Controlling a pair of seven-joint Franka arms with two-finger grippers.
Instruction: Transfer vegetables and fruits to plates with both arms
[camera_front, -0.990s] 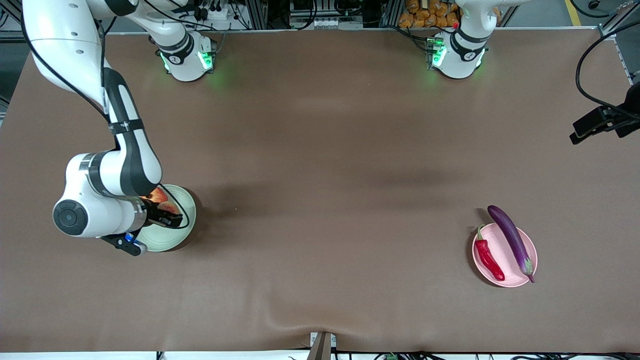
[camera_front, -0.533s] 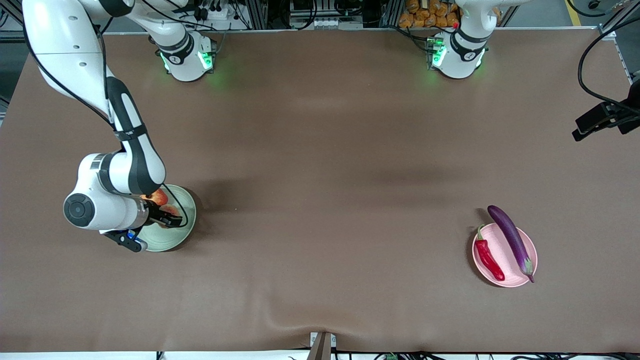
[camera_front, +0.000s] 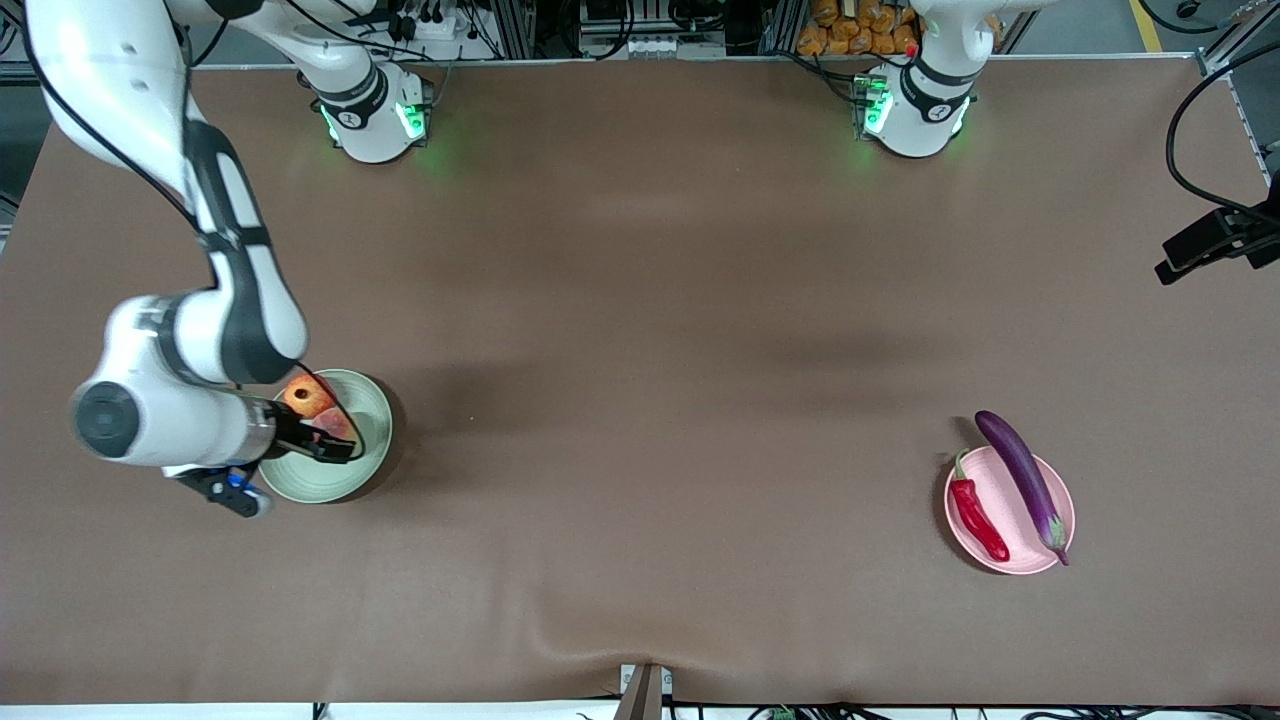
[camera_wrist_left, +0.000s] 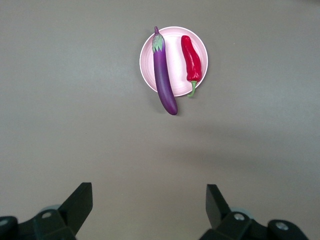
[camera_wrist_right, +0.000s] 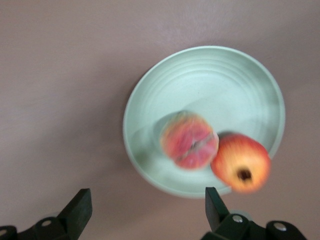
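Observation:
The pale green plate (camera_front: 340, 482) holds the peach (camera_wrist_right: 189, 140) and the small round red-yellow fruit (camera_wrist_right: 241, 162), which touch each other. My right gripper (camera_wrist_right: 148, 197) hangs open and empty well above the plate's edge, with nothing between its fingers. On the pale pink plate (camera_front: 1003, 492) lie the purple eggplant (camera_front: 1022, 480) and the red chili pepper (camera_front: 978, 515) side by side. The eggplant sticks out over the rim at both ends. High above the table my left gripper (camera_wrist_left: 148, 192) is open and empty, looking down on the pink plate (camera_wrist_left: 176, 57).
Brown table cloth lies between the two plates. Both arm bases (camera_front: 375, 110) (camera_front: 915, 105) stand at the table's edge farthest from the front camera. A small mount (camera_front: 645, 690) sits at the edge nearest that camera.
My right gripper has opened and let go of the peach, which now rests on the green plate. That arm has lifted only slightly and is still over the green plate. The left arm barely shifted.

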